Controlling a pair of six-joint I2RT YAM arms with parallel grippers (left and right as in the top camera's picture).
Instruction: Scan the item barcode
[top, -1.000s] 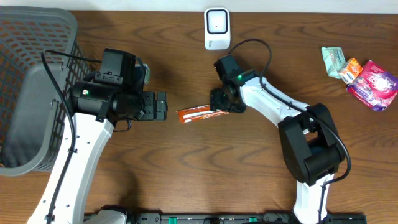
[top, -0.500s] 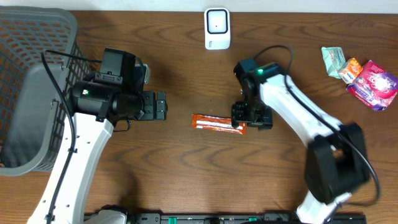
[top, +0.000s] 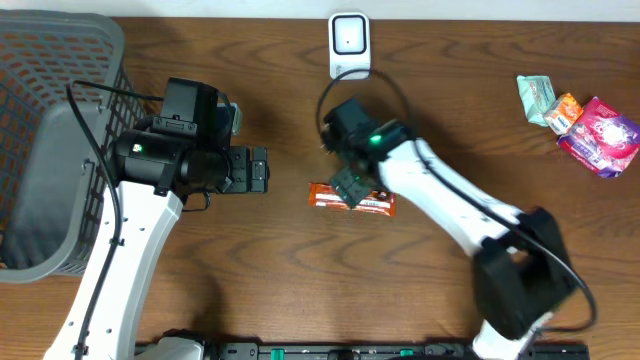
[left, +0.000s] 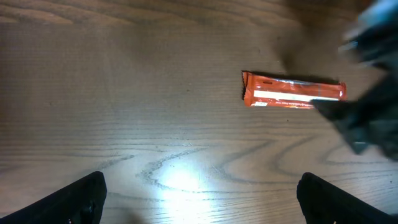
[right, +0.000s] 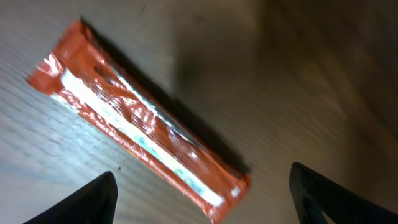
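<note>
The orange snack bar (top: 380, 204) lies flat near the middle of the table (top: 300, 280), its length running from 9 to 3 o'clock. From overhead the right gripper (top: 349, 185) hangs over the bar's middle and hides part of the wrapper. The right wrist view shows the whole bar, with the fingers (right: 93, 199) spread wide on either side, clear of it and gripping nothing.

At 9 o'clock from the bar, and apart from it, is the left gripper (top: 258, 170). Its wrist view shows the jaws spread fully over bare wood, with the bar up at 1 o'clock and a dark blur at its far end.

Only the overhead view shows the rest. A white scanner (top: 349, 45) stands at 12 o'clock by the far edge, snack packets (top: 585, 125) lie at 2 o'clock, and a grey basket (top: 50, 70) sits at 9 o'clock.
</note>
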